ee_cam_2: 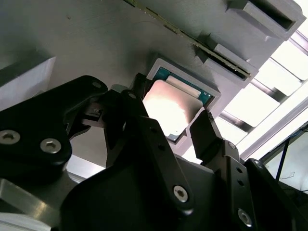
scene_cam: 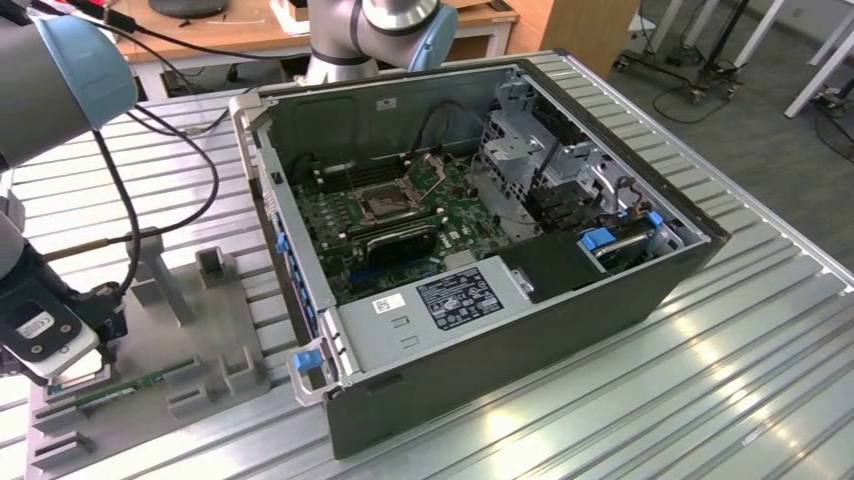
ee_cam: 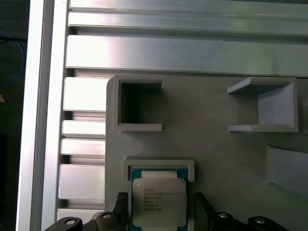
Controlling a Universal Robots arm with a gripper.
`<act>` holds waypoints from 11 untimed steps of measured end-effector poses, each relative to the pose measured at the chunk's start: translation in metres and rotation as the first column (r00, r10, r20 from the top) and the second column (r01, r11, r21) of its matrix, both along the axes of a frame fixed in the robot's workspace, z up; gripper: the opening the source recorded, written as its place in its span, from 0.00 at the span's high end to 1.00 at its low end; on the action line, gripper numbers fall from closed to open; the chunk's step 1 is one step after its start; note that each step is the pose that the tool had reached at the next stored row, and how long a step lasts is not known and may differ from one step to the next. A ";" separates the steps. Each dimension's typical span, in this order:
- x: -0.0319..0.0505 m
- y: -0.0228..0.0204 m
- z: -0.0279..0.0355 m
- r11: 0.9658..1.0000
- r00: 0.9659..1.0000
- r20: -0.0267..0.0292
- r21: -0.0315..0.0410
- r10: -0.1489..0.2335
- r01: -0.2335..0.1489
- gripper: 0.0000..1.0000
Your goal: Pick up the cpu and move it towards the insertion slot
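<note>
The cpu [ee_cam: 158, 202] is a silvery square chip with a green rim. It lies flat in a grey fixture pocket [ee_cam: 159, 165], and its face glares bright in the second wrist view [ee_cam_2: 169, 103]. My gripper [ee_cam: 161, 214] hangs just over it, open, with one dark finger [ee_cam: 121, 206] at each side of the chip. In the exterior view the gripper [scene_cam: 67, 372] is low at the exterior view's left. The insertion slot [scene_cam: 383, 203] sits on the green board inside the open computer case, well away from the gripper.
The grey fixture plate [scene_cam: 200, 320] carries several upright blocks and a long green memory stick [scene_cam: 127, 388] close to the gripper. The open computer case [scene_cam: 534, 300] lies on a ribbed metal table [scene_cam: 694, 380]. Black cables [scene_cam: 174, 150] trail from the arm.
</note>
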State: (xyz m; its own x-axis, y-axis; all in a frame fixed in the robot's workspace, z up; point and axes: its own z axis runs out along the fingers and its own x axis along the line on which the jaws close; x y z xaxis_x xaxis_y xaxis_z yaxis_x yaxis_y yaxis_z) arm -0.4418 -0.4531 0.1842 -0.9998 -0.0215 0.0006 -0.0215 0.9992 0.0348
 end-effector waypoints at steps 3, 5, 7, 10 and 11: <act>0.0000 0.0007 -0.0006 1.000 1.000 0.000 0.002 0.000 0.000 0.35; 0.0000 0.0012 -0.0008 1.000 1.000 0.000 0.003 0.001 -0.001 0.35; 0.0000 0.0015 -0.0009 1.000 1.000 0.000 0.003 0.002 -0.002 0.35; 0.0000 0.0016 -0.0012 1.000 1.000 0.000 0.003 0.006 -0.006 0.35; 0.0000 0.0017 -0.0014 1.000 1.000 0.000 0.003 0.007 -0.007 0.35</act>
